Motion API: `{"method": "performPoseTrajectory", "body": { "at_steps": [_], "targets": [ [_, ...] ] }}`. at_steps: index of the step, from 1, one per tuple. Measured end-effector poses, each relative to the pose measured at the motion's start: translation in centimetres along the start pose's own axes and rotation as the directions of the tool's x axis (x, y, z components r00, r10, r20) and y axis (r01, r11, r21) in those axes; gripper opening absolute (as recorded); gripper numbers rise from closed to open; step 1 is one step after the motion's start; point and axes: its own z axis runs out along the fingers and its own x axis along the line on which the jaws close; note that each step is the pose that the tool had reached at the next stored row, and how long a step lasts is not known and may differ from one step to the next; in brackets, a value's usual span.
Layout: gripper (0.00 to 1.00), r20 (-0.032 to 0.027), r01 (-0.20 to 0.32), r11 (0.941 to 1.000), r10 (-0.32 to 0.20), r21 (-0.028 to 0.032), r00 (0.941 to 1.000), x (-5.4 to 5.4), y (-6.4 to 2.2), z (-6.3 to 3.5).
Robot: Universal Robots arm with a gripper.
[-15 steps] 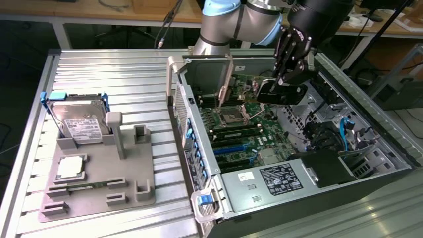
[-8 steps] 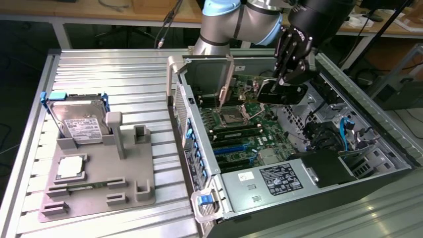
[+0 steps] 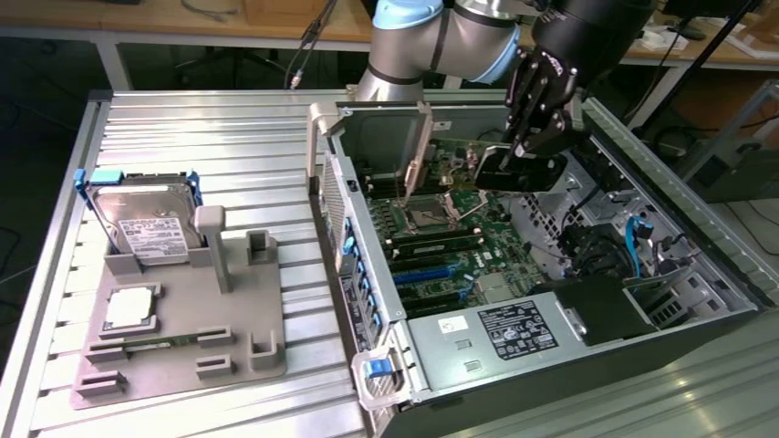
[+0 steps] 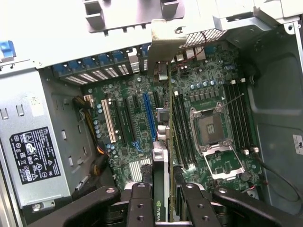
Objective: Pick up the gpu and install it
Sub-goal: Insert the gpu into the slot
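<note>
gpu (image 4: 163,142) between gripper (image 4: 163,191) fingers

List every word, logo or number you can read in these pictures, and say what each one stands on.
Nvidia eye logo, with the letters "NVIDIA": on the gpu edge between the fingers.
Power supply label: symbols and print, too small to read.
Hard drive label: too blurred to read.
White sticker on the case wall: unreadable.
Motherboard markings: too small to read.
</note>
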Motion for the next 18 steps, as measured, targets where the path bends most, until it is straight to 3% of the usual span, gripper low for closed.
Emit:
{"method": "performPoseTrajectory", "body": {
  "at_steps": [18],
  "targets": [
    [0.27,-0.0009,0.037,0.9993,-0.037,-0.0007,0.9993,-0.02,-0.11,0.00]
  ]
}}
